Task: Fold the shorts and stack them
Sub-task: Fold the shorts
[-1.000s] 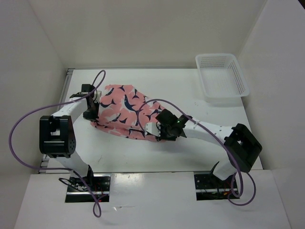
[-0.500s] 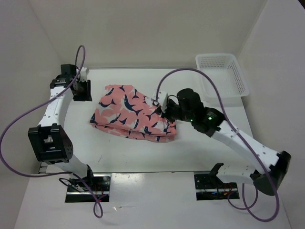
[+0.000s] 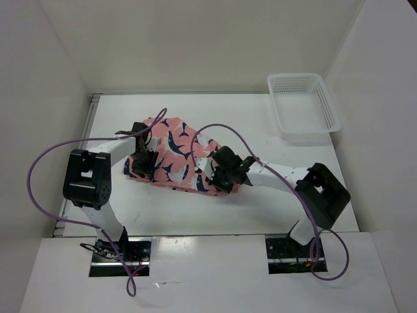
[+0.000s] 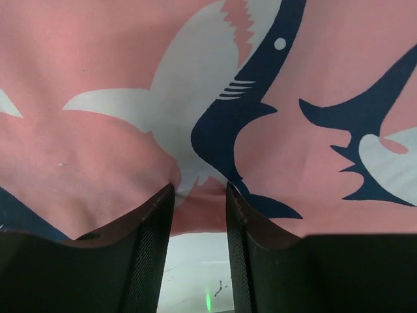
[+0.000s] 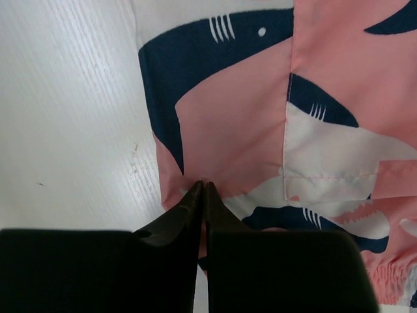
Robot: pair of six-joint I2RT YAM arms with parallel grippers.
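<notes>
The shorts [image 3: 174,151], coral-pink with navy and white sharks, lie fairly flat on the white table [image 3: 260,124], left of centre. My left gripper [image 3: 144,160] is at their left edge. In the left wrist view its jaws [image 4: 199,189] stand a little apart, with the hem of the shorts [image 4: 98,78] between the tips and bare table showing in the gap. My right gripper [image 3: 219,175] is at the shorts' near right edge. In the right wrist view it [image 5: 201,186] is shut just over the edge of the shorts [image 5: 228,117].
A white plastic mesh basket [image 3: 303,104] stands at the back right corner. White walls close in the table on the left, back and right. Purple cables loop over both arms.
My left gripper has come from the back left corner to the shorts' left edge. My right gripper has come back down to their near right edge. The shorts lie much as before.
</notes>
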